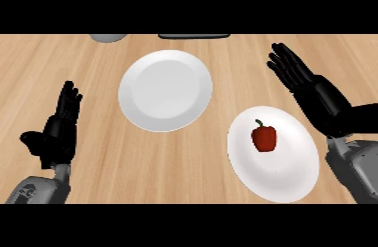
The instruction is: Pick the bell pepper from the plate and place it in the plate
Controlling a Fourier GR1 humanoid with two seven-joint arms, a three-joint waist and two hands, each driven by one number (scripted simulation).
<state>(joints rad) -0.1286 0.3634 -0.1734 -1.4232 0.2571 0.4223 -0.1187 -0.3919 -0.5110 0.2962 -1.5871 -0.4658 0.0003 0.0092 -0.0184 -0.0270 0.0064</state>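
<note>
The counter [88, 56] is pale wood, fine-grained and matt. The plate at upper centre [166, 98] and the plate at lower right [284, 178] look smooth, white, faintly glossy; the bell pepper [264, 138] shines waxy red. My left hand [59, 133] and right hand [317, 98]: black, dull-sheened plastic.

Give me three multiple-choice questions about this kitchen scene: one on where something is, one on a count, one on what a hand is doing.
1. Where is the bell pepper?
A. on the bare counter
B. in a bowl
C. on the right plate

2. How many white plates are there?
A. one
B. two
C. three

3. How is the right hand?
A. open, holding nothing
B. curled round the pepper
C. pressing a plate

Answers:
1 C, the red pepper lies on that plate.
2 B, the right plate plus the empty left plate.
3 A, its fingers are straight, beside the right plate, apart from the pepper.
</note>
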